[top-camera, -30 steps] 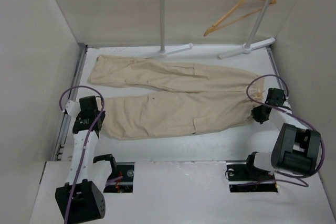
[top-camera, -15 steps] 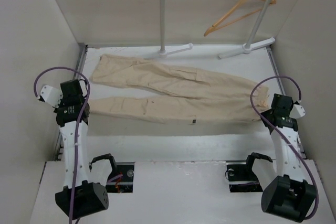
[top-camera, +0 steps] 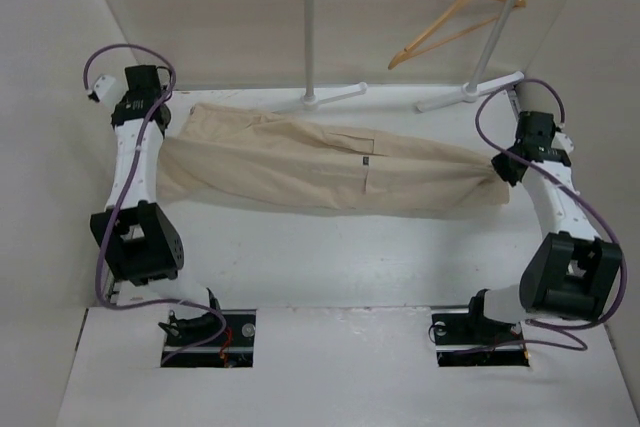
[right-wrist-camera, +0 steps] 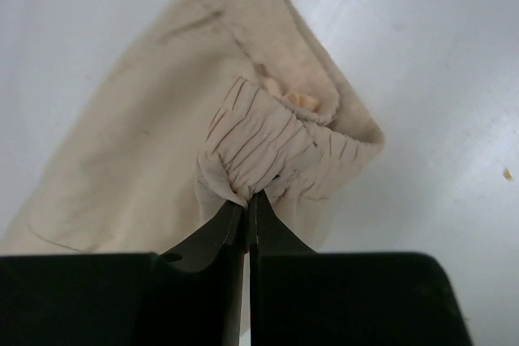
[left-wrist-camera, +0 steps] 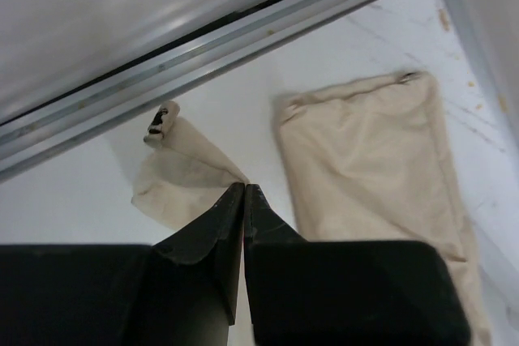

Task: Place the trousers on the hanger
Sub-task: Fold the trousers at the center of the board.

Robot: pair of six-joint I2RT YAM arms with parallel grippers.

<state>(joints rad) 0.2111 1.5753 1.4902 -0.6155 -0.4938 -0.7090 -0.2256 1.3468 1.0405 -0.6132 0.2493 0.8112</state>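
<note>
left claw (left-wrist-camera: 244,190) and right claw (right-wrist-camera: 246,198), each pinched shut on beige cotton cargo trousers (top-camera: 330,167); thin edge grips could slip under tension.

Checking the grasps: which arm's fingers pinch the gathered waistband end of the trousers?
The right gripper: the ruched waistband of the trousers bunches at its fingers. The left gripper pinches a plain, ungathered leg end.

Both arms stood extended forward, one at each end of the trousers (top-camera: 320,162); left gripper (left-wrist-camera: 244,188) pinched tight on their left end, right gripper (right-wrist-camera: 246,198) clamped on their right end
</note>
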